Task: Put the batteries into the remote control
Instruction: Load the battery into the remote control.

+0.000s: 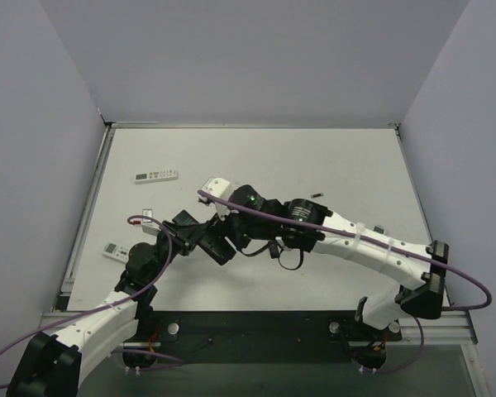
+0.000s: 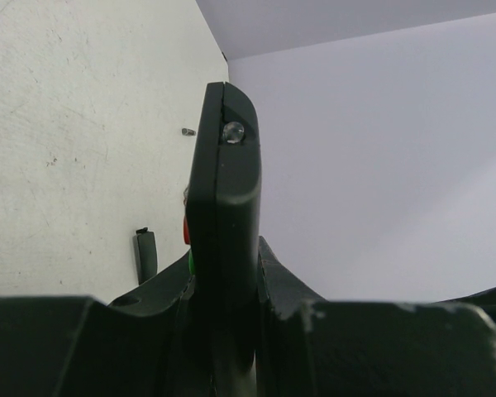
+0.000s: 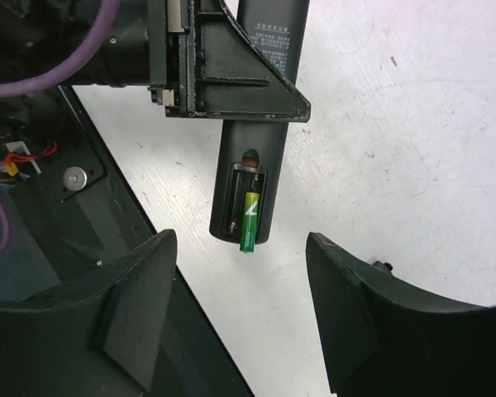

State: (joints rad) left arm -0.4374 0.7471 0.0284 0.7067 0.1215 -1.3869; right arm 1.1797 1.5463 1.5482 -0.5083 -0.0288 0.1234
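The black remote control [image 3: 260, 99] lies back-up, and my left gripper [image 2: 223, 277] is shut on its body, so it shows edge-on in the left wrist view [image 2: 226, 182]. Its battery bay is uncovered. A green battery [image 3: 250, 220] lies in one slot, its near end poking past the remote's end. The slot beside it looks dark. My right gripper [image 3: 240, 248] stands open just off that end, its fingers [image 3: 145, 298] on either side and touching nothing. In the top view both grippers, left [image 1: 205, 238] and right [image 1: 246, 236], meet at mid-table.
A black battery cover [image 2: 146, 255] lies on the table by the left gripper. A small dark piece [image 1: 317, 195] lies further back. A long white remote [image 1: 156, 175] and a short white one [image 1: 114, 251] lie at the left. The table's dark front edge [image 3: 74, 207] is close.
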